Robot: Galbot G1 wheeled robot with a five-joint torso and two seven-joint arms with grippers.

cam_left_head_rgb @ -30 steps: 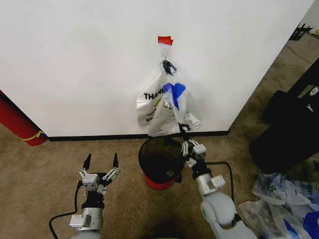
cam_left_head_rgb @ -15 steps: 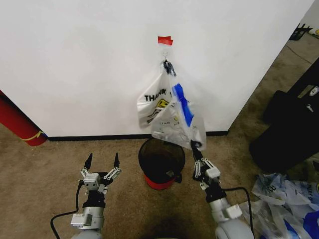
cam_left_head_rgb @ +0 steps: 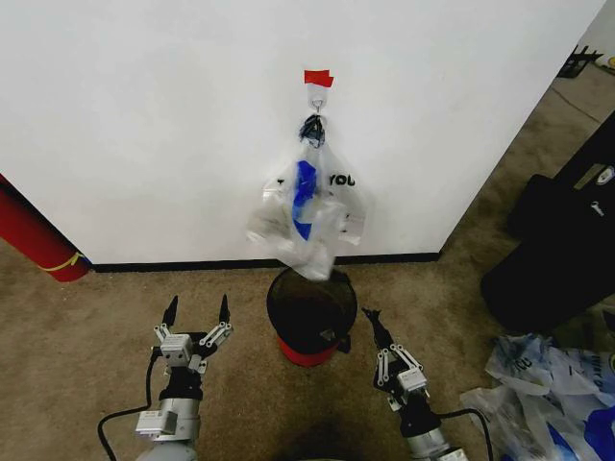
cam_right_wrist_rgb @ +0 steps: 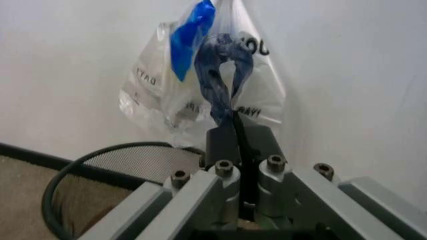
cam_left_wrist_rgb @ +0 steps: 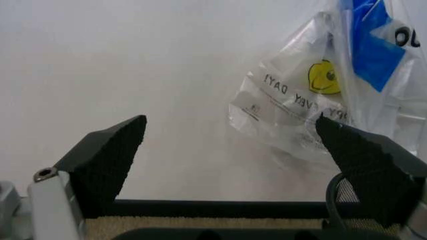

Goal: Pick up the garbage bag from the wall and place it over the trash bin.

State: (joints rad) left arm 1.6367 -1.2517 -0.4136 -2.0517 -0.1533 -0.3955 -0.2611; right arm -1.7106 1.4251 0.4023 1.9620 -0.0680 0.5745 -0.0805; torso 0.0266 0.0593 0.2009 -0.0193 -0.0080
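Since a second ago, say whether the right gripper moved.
Yes. The right gripper drew back from the wall, past the bin, toward the robot.

You have two silver-grey metal arms ending in black tapered fingers. The left gripper (cam_left_head_rgb: 196,309) has coarse black foam-like pads (cam_left_wrist_rgb: 110,155) and a visible hex screw on its bright metal bracket. The right gripper (cam_left_head_rgb: 372,320) carries four dark screws across its grey housing. Black cables trail from both wrists.

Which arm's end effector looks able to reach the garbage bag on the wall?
Probably the right end effector: it sits nearer, beside the trash bin, with open floor ahead, though the garbage bag hangs well above it. The left end effector waits farther off, open.
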